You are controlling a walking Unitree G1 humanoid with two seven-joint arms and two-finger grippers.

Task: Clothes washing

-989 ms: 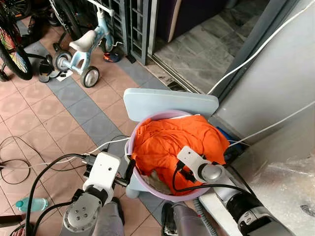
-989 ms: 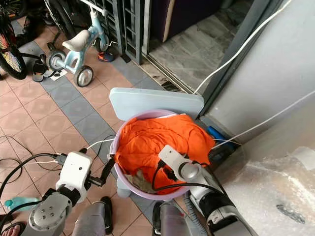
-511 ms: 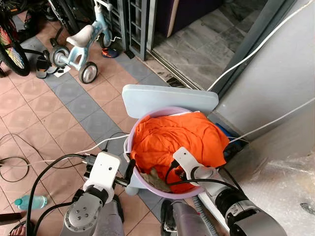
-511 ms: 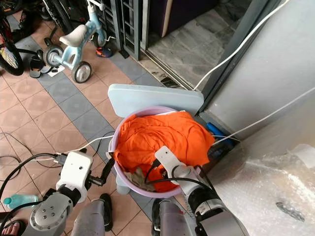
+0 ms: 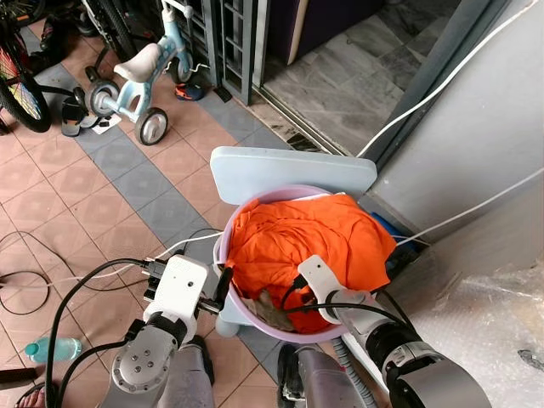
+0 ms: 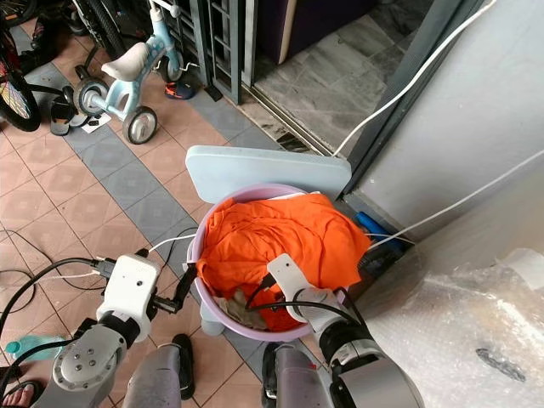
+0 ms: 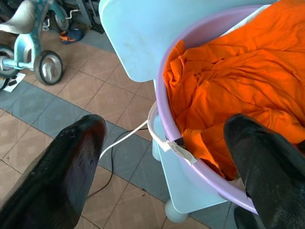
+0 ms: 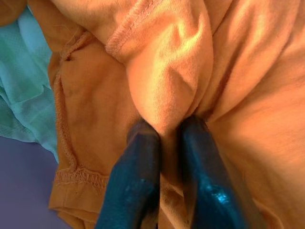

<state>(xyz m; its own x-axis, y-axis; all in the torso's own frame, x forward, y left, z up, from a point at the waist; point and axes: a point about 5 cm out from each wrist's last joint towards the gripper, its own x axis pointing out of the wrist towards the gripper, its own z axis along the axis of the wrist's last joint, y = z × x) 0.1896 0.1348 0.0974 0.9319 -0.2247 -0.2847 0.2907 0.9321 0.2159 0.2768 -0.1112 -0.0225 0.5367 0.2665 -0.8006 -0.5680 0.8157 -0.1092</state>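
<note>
Washing has barely begun: the right gripper (image 8: 164, 138) pinches a fold of the orange shirt (image 5: 302, 234), which lies heaped in the basin (image 5: 223, 246) (left gripper (image 7: 162, 157) spread wide beside its rim).

The floor (image 5: 59, 195) is laid in terracotta tiles with a diagonal band of grey ones. A grey wall (image 5: 484, 127) stands to the right, with white cables (image 5: 442, 85) running across it. Beyond a dark barred gate (image 5: 229, 42) lies a grey stone floor (image 5: 357, 76). A child's tricycle (image 5: 140, 81) (pale blue, white saddle) is parked near the gate, beside a bicycle wheel (image 5: 21, 85). Daylight is even. Clear plastic sheeting (image 5: 493, 331) lies at lower right.
</note>
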